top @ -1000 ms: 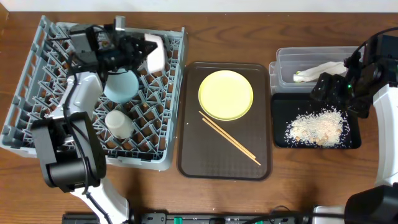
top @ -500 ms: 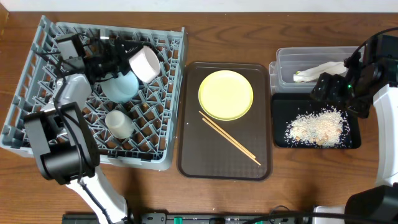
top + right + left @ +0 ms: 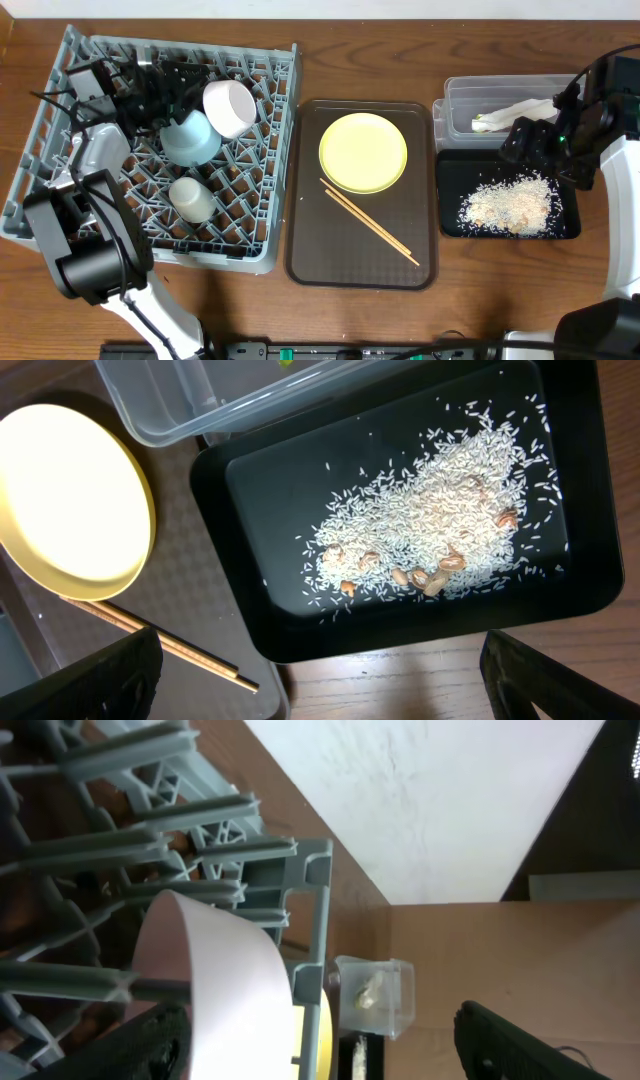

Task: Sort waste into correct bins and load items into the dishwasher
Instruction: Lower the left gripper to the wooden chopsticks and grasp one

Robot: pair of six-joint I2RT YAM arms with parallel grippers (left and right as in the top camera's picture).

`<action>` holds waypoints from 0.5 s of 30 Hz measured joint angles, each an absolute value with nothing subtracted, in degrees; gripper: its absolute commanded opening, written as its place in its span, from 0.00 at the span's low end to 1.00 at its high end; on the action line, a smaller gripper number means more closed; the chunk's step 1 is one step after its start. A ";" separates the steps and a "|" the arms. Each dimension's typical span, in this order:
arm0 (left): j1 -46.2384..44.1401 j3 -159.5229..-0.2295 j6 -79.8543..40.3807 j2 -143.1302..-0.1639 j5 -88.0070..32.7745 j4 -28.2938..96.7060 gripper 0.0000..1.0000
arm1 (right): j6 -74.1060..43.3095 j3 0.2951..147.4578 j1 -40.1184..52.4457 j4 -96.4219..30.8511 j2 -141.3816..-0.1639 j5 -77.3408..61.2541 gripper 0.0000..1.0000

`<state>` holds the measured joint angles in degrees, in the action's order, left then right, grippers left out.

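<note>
Grey lattice, yellow disc, black tray
Grey latticed rack (image 3: 281, 150), light blue bowl (image 3: 192, 141), white bowl (image 3: 229, 107) — plain yellow plate (image 3: 363, 152) against dark brown tray (image 3: 340, 252); whitish rice (image 3: 508, 205) speckling black tray (image 3: 573, 216).

A: Left arm (image 3: 103, 165), overhead view. Long link has a smooth white shell. Black drum-shaped joints at both ends.
B: Right arm (image 3: 625, 195) the same build?
A: Same. White shell, matte black joint housings stacked above it.
B: Cables?
A: Thin black cables (image 3: 58, 96) loop off the left wrist housing. Too small to count.
B: Left gripper (image 3: 335, 1042), wrist view?
A: Black fingers (image 3: 515, 1042), blocky, dull finish with a faint grain.
B: Right gripper (image 3: 320, 682)?
A: Fingers there are dark grey to black, flat-faced with squared corners.
B: Screws, markings?
A: Cannot make any out.
</note>
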<state>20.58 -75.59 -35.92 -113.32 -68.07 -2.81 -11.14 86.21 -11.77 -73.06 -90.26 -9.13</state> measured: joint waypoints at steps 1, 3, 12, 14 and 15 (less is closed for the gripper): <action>20.58 -75.59 -35.75 -112.53 -67.68 -2.81 0.89 | -11.14 86.21 -11.77 -73.06 -90.26 -9.13 0.99; 20.56 -75.59 -35.46 -110.69 -67.16 -2.81 0.91 | -11.14 86.21 -11.77 -73.06 -90.26 -9.13 0.99; 17.82 -75.68 -28.36 -97.91 -58.28 14.37 0.91 | -11.14 86.21 -11.77 -73.03 -90.26 -9.13 0.99; 14.98 -75.68 -25.04 -95.11 -52.23 21.52 0.92 | -11.14 86.21 -11.77 -73.01 -90.26 -9.13 0.99; 12.36 -75.64 -23.00 -93.45 -47.57 25.93 0.92 | -11.14 86.21 -11.77 -73.01 -90.26 -9.13 0.99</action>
<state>12.36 -75.64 -23.00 -93.45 -47.57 25.93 -11.14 86.21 -11.77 -73.01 -90.26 -9.13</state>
